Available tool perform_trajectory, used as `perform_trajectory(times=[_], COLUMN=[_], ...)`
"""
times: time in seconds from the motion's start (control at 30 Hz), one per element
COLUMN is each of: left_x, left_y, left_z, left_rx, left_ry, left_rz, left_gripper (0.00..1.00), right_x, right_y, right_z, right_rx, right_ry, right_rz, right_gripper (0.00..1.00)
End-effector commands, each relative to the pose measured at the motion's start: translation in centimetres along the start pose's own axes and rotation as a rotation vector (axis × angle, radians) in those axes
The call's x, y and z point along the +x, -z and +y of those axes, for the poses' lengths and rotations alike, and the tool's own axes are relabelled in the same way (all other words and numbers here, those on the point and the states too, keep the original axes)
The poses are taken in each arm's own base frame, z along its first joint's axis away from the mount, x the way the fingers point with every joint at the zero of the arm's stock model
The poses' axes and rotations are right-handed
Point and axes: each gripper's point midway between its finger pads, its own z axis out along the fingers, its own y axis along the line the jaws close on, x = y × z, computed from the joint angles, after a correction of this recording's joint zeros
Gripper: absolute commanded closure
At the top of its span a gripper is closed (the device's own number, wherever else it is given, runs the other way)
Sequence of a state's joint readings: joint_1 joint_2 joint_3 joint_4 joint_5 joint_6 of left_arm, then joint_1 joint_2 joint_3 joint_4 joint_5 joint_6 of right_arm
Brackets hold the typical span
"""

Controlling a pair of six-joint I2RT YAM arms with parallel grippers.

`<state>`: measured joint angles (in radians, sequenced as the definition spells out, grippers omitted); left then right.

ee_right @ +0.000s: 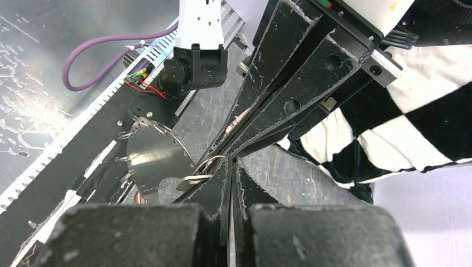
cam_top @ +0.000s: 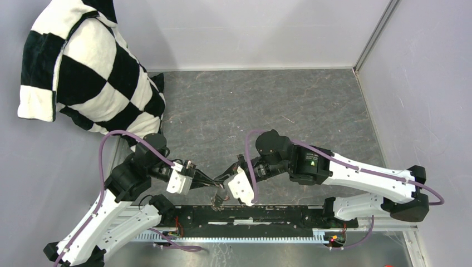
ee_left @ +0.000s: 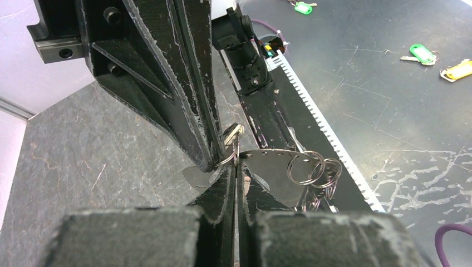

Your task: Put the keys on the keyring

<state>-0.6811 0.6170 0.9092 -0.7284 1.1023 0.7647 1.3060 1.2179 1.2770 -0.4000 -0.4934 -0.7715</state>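
From my station I count two arms, the left arm (cam_top: 106, 217) and the right arm (cam_top: 362, 172), so there are also two grippers: the left gripper (ee_left: 235, 169) and the right gripper (ee_right: 230, 167). There is one checkered cushion (cam_top: 89, 67). I see three key tags: one green tag (ee_left: 303, 7), a second green tag (ee_left: 423, 54) and one yellow tag (ee_left: 457, 70). One flat metal plate (ee_left: 267, 167) carries several split rings (ee_left: 306, 168); I count at least three, but the exact number I cannot tell.

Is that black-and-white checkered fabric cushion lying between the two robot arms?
No, the cushion sits in the far left corner, outside the left arm.
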Motion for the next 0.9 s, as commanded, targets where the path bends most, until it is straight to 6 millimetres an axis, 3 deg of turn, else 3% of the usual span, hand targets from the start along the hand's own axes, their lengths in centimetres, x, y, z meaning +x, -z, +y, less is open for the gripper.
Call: perform_trajectory(times=[0.0, 0.3, 0.87], left_x=[-1.3, -2.2, -3.2], left_y=[0.0, -0.1, 0.0], left_z=[0.4, 0.6, -0.2], left_rx=[0.005, 0.031, 0.065], left_ry=[-0.064, -0.077, -0.067], left_rz=[-0.033, -0.057, -0.097], left_gripper=[0.98, 0.98, 0.98], right_x=[-1.3, -2.1, -0.4], right_y=[0.4, 0.8, 1.1], right_z=[-1.9, -2.9, -4.0], right_rx=[0.072, 0.133, 0.219], right_ry=[0.019, 0.070, 0.088], right_rz=[-0.017, -0.054, 0.005], right_gripper=[1.00, 1.00, 1.00])
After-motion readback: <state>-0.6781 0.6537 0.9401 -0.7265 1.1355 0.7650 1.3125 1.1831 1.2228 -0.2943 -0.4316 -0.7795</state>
